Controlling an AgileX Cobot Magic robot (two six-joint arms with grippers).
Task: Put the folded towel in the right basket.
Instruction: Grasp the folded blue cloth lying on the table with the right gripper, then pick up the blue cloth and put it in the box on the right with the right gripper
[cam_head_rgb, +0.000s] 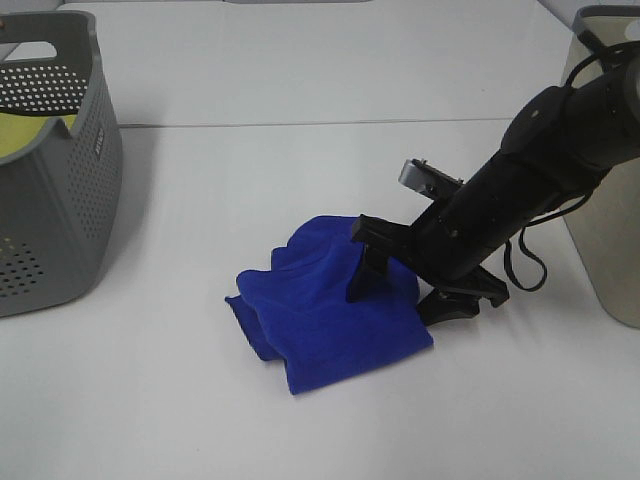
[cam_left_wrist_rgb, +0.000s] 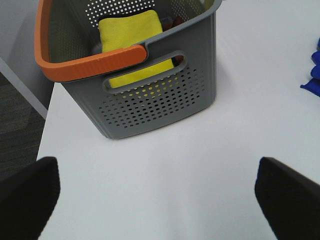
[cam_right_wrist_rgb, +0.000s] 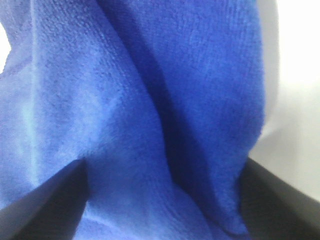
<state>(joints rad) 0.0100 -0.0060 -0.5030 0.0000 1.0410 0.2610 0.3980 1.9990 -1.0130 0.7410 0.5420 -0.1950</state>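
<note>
The blue folded towel (cam_head_rgb: 320, 310) lies bunched in the middle of the white table (cam_head_rgb: 300, 170). My right gripper (cam_head_rgb: 397, 303) is down at its right part, jaws apart: one finger (cam_head_rgb: 366, 272) rests on the cloth, the other (cam_head_rgb: 458, 300) sits at the towel's right edge. In the right wrist view the towel (cam_right_wrist_rgb: 150, 100) fills the space between the fingers of that gripper (cam_right_wrist_rgb: 165, 200). The right basket (cam_head_rgb: 612, 250) stands at the far right edge. My left gripper (cam_left_wrist_rgb: 157, 185) is open and empty above the bare table in front of the left basket (cam_left_wrist_rgb: 165, 95).
The grey perforated left basket (cam_head_rgb: 60, 200) stands at the left edge, with an orange handle (cam_left_wrist_rgb: 90, 62) and a yellow towel (cam_left_wrist_rgb: 130, 35) inside. A corner of the blue towel (cam_left_wrist_rgb: 315, 75) shows in the left wrist view. The table's left edge (cam_left_wrist_rgb: 45, 125) is close to that basket.
</note>
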